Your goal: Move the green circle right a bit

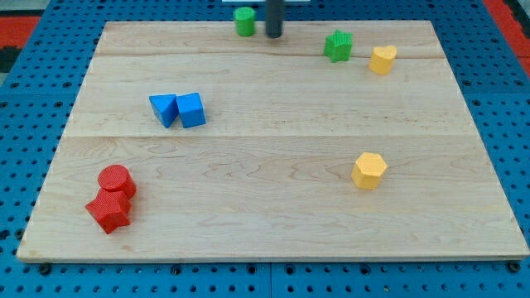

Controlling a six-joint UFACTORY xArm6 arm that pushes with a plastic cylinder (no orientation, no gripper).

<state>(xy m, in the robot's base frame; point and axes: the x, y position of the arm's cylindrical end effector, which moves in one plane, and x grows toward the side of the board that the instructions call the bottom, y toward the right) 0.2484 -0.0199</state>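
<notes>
The green circle (244,21) stands at the view's top edge of the wooden board (273,232), left of centre. My tip (273,34) rests on the board just to the right of the green circle, with a small gap between them. A green star-shaped block (338,45) sits further to the right, near the top.
A yellow heart-like block (383,60) lies right of the green star. A yellow hexagon (369,170) sits at the lower right. A blue triangle (164,109) touches a blue cube (191,110) at the left. A red cylinder (116,180) touches a red star (109,210) at the lower left.
</notes>
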